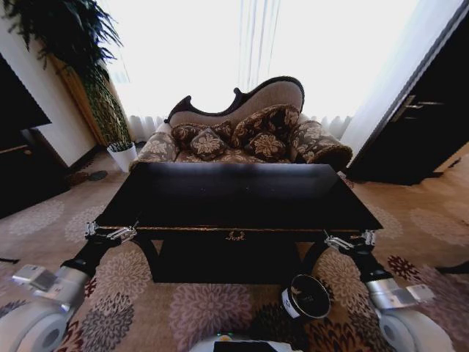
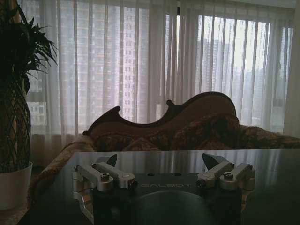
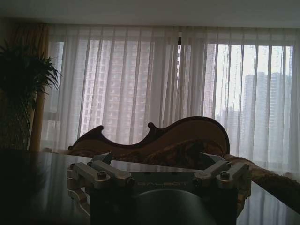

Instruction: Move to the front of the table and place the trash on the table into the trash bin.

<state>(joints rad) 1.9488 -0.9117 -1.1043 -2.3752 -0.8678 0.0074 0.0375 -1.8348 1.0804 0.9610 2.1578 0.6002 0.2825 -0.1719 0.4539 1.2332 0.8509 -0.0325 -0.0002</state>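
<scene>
Trash is what you are after, yet none can be made out on the glossy black table (image 1: pixel 242 194), whose dark top gives back little more than window glare. Your left gripper (image 1: pixel 111 233) hangs at the near left corner of the tabletop, its jaws spread wide and holding nothing; the left wrist view shows the two fingertips (image 2: pixel 112 160) well apart above the shiny surface. Your right gripper (image 1: pixel 350 240) mirrors it at the near right corner, likewise wide open and empty, level with the gold edging. Between the two arms the table's front panel faces you squarely with its gold emblem (image 1: pixel 235 236), so by the look of it you already stand at the front of the table. Down on the patterned carpet (image 1: pixel 205 308), near the right front leg and close inboard of your right arm, sits the trash bin (image 1: pixel 306 296), dark and round with a white label, far lower than the tabletop. Behind the table a carved sofa (image 1: pixel 249 132) stands before bright sheer curtains (image 3: pixel 154 84), and a potted plant (image 1: pixel 117 125) stands on the left. Crumpled paper scraps, going by the task, should be light, soft and springy, best pinched across the bulk of the wad; a smooth round item would likely slip on that polished top, so close on its widest part.
</scene>
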